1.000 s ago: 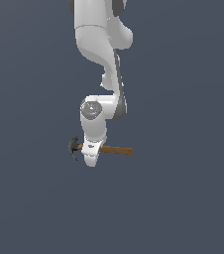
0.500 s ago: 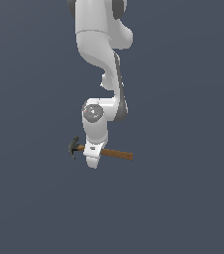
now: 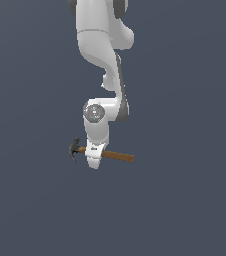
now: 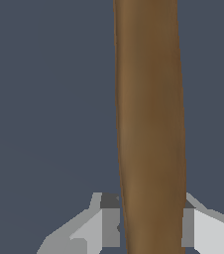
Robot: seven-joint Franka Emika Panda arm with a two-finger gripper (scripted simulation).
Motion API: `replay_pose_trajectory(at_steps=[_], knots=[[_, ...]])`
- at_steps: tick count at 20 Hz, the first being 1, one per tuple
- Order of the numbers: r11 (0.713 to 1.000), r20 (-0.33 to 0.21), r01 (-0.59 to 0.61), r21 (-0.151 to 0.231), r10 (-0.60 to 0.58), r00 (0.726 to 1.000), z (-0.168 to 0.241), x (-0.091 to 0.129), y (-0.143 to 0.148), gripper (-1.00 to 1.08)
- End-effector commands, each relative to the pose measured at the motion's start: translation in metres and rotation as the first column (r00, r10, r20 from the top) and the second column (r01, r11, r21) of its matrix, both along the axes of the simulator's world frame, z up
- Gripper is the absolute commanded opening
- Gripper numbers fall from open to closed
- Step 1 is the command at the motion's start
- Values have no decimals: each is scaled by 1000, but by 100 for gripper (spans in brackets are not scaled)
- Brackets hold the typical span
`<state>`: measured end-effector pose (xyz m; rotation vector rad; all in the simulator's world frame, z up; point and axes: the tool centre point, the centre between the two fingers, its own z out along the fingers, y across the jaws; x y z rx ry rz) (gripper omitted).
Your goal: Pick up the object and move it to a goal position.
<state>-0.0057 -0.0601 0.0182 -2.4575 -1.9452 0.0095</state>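
One camera stands off my arm and looks at me from some way back, wide enough to take in the arm from its upper links down to my pincer, against a plain grey-blue ground. There the hammer lies across the picture, head towards nine o'clock and handle end towards three.

The other camera rides on my wrist and looks along my fingers from very near. The brown handle fills the frame from twelve o'clock to six, with a finger on either side.

Both views share the pincer and the stretch of handle between its fingers; the hammer's head shows only in the outside view.
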Motion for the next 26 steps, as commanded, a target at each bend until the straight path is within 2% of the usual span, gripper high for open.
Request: replay_pose_trajectory(at_steps=[1,8,20,26], knots=[[1000,3,3,-2,-3,1000,5,0,2,-100],[1000,4,3,-2,-3,1000,33,-6,40,-100],[1000,7,4,-4,-4,1000,123,-22,158,-100],[1000,9,5,-3,-5,1000,157,-25,202,-100]])
